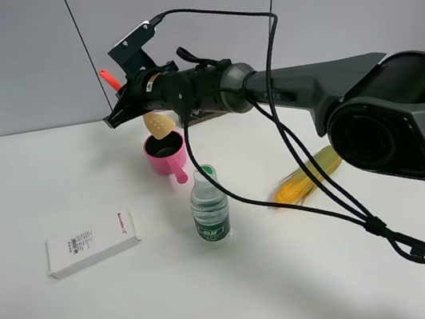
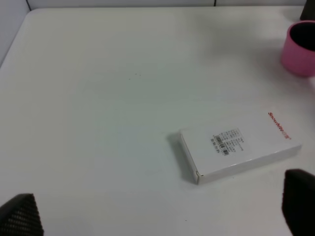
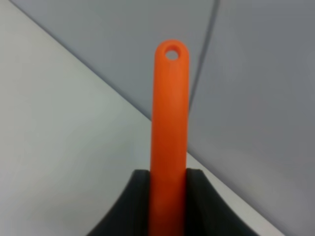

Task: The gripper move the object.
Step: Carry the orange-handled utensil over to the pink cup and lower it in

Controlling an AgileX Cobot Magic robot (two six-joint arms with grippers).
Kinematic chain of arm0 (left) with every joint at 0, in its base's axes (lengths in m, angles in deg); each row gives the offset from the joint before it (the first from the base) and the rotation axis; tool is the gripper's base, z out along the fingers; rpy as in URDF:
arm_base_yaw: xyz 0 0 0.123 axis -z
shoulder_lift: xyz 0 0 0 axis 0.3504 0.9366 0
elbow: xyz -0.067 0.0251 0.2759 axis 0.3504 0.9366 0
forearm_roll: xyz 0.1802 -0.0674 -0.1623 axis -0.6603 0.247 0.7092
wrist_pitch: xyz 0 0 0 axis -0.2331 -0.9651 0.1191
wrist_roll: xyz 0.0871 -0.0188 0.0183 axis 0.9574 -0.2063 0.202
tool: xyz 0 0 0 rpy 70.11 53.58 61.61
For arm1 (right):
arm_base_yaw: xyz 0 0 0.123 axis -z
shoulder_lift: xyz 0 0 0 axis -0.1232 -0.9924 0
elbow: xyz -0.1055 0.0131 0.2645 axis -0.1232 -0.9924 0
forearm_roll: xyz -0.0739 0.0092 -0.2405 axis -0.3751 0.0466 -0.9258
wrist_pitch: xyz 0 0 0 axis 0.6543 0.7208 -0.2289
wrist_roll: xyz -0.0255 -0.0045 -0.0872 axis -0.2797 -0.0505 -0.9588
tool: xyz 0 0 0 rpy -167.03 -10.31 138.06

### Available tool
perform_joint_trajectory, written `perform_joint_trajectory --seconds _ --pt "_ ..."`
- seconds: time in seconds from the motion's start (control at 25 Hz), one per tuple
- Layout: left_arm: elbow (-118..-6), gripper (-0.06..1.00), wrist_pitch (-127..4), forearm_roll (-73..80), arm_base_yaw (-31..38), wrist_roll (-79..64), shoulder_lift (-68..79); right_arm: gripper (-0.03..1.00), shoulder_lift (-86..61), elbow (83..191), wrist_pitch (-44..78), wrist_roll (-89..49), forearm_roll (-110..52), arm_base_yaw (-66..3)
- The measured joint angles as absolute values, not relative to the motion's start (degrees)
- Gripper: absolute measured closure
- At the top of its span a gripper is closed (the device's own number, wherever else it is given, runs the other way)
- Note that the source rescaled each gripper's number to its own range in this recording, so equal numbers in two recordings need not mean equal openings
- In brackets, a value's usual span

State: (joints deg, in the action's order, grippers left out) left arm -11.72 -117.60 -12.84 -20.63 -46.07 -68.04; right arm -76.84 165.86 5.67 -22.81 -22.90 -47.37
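Note:
My right gripper [image 1: 125, 105] reaches across to the back left and is shut on the spatula. Its orange-red handle [image 1: 110, 79] sticks up past the fingers and its tan blade [image 1: 160, 124] hangs just above the pink saucepan [image 1: 166, 154]. In the right wrist view the handle [image 3: 169, 128] stands clamped between the two dark fingers [image 3: 130, 204]. My left gripper [image 2: 157, 209] is open above the table, with only its two fingertips [image 2: 19, 216] showing at the frame corners. It is out of the exterior view.
A white box [image 1: 92, 242] lies at the left and also shows in the left wrist view [image 2: 238, 151]. A small water bottle [image 1: 210, 208] stands just in front of the saucepan. A corn cob [image 1: 306, 176] lies to the right. Black cables [image 1: 311, 168] trail from the right arm.

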Motion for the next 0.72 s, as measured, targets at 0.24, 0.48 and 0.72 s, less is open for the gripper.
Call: perform_joint_trajectory --seconds 0.24,0.48,0.72 --pt "-11.72 -0.06 -117.60 -12.84 -20.63 -46.07 -68.04 0.97 -79.71 165.86 3.57 -22.81 -22.79 -48.13" --pt "-11.72 -0.06 -117.60 -12.83 -20.63 -46.07 -68.04 0.97 -81.62 165.86 2.86 -22.81 -22.67 -48.13" --pt "-11.72 -0.06 -117.60 -12.78 -20.63 -46.07 -68.04 0.97 -83.27 165.86 0.97 -22.81 -22.30 -48.01"
